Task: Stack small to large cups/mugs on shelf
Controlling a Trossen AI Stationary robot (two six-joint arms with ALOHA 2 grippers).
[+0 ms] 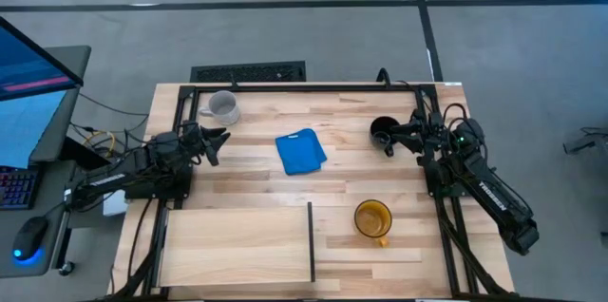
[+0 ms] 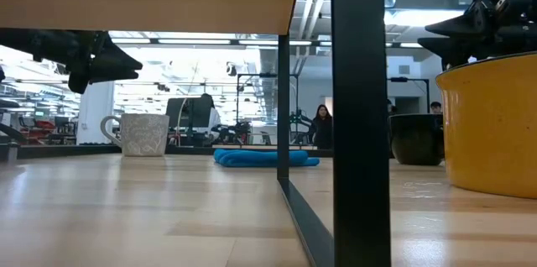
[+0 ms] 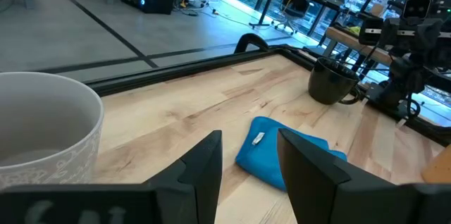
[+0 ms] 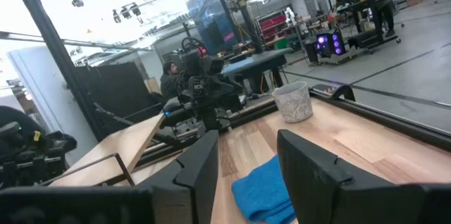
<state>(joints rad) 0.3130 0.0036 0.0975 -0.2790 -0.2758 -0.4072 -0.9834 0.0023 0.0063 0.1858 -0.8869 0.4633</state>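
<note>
Both tools gape empty: left tool point(image 1: 215, 141) near grey mug point(image 1: 222, 106), right tool point(image 1: 397, 137) beside black mug point(image 1: 382, 131).

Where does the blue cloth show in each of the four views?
High: blue cloth at table centre.
Low: flat, far, left of the dark post.
Left wrist: just past the fingers.
Right wrist: between the fingers.
Shared landmark: grey-white mug.

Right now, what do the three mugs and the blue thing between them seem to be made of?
The yellow mug looks like glazed ceramic, or perhaps amber glass: glossy, with a deep amber inside. The grey-white mug seems matte ceramic or stoneware, with a faint pattern on its wall. The black mug looks like glossy glazed ceramic; its rim catches light. The blue cloth is soft fabric, folded, with a small tag.
</note>
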